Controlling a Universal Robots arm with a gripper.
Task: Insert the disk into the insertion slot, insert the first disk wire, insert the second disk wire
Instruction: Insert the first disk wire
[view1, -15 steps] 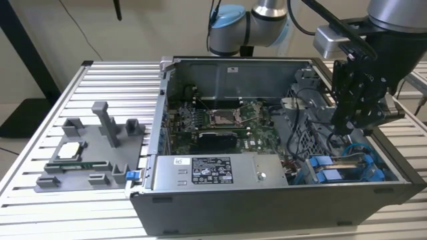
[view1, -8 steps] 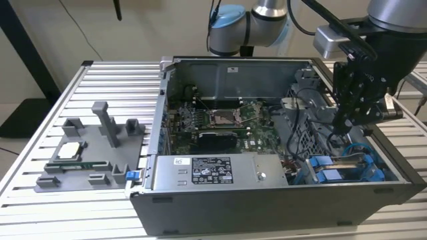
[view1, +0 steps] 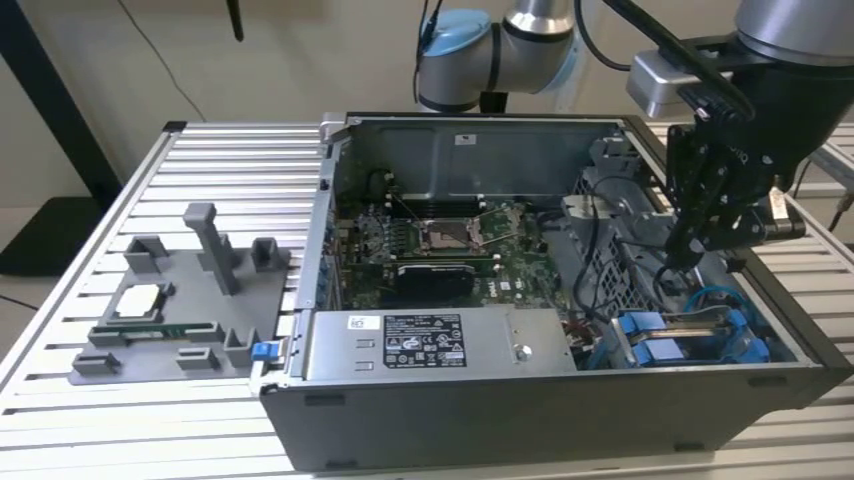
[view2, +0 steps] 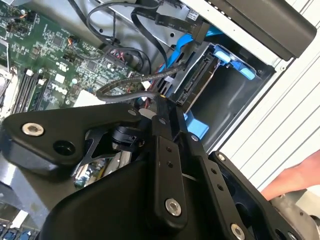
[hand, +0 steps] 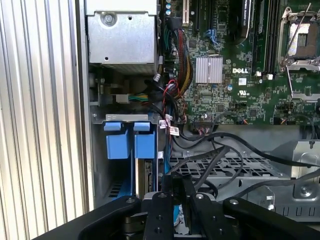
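Disk (view2: 196, 82) sits seated in the insertion slot (view2: 235, 100) just ahead of the end effector (view2: 163, 106), which narrowly pinches a black wire (view2: 102, 91), apparently toward its connector.

Counted around my work: one table (view1: 227, 160), one open case (view1: 534, 420) and one arm (view1: 787, 50), mine. Inside the case I see one motherboard (view1: 400, 240) with one socket (view1: 445, 237) and one silver heatsink (hand: 208, 69), one power supply (view1: 427, 345), one slot (view2: 235, 100) and one disk (view2: 197, 80). Two blue tabs (hand: 120, 142) stand side by side in the first wrist view. On the table: one grey fixture (view1: 200, 250), carrying one chip (view1: 140, 300) and one memory stick (view1: 154, 330). One hand (view2: 295, 177) shows in the second wrist view.
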